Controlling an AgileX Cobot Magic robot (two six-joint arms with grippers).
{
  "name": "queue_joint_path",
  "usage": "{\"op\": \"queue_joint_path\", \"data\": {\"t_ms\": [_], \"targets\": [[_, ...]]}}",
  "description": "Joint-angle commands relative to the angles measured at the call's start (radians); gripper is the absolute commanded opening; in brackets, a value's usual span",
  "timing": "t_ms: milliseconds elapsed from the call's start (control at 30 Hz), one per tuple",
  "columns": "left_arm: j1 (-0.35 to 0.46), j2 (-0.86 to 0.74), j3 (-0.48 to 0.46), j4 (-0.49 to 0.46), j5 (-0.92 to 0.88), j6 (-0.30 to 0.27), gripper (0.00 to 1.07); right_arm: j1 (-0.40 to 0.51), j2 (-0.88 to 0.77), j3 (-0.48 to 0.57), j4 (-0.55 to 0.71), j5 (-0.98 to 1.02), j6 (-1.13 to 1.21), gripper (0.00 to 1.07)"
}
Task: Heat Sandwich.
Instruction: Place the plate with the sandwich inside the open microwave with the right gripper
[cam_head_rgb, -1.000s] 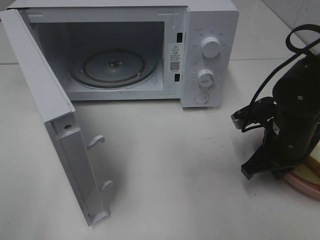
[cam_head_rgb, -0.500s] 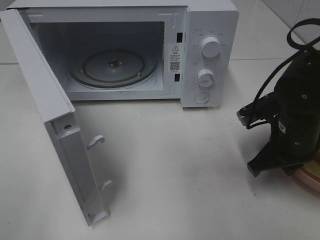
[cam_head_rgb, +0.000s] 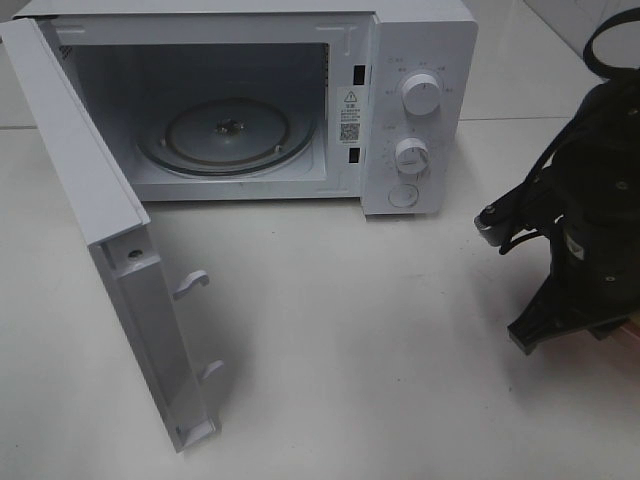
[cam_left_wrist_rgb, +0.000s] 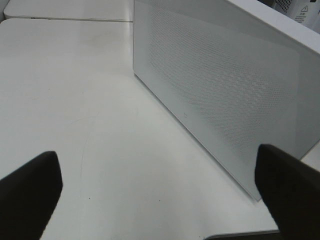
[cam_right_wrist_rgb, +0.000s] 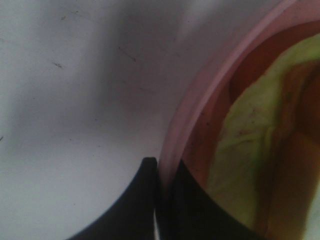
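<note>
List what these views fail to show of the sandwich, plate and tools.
Sandwich: blurred and cut off by the edge in the right wrist view; hidden behind the right arm in the exterior view.
Plate: only a stretch of rim shows, pinched in the right tool.
Microwave dial markings: too small, exterior view.

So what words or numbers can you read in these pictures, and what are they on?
No text here can be quoted.
Sticker on the microwave frame: warning triangle and square code, print too small.
Marks around the upper knob and lower knob: too small.
Label seen by the left wrist camera: blurred.
</note>
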Motion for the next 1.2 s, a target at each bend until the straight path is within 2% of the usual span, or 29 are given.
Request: {"op": "queue_joint_path", "data": {"t_ms": [33, 467, 1200], "targets": [[0.001, -0.016, 0.003, -0.002, -0.002, -0.001, 0.98, 0.025, -0.049, 0.0, -0.033, 0.064, 0.01, 0.0], [0.001, -0.016, 0.003, -0.002, -0.002, -0.001, 0.98, 0.139, -0.149, 0.001, -0.002, 0.137, -0.008, 0.0], [0.001, -0.016, 0.003, -0.002, -0.002, -0.001, 0.98, 0.485, -0.26, 0.001, 0.083, 0.216, -0.11, 0.0]]}}
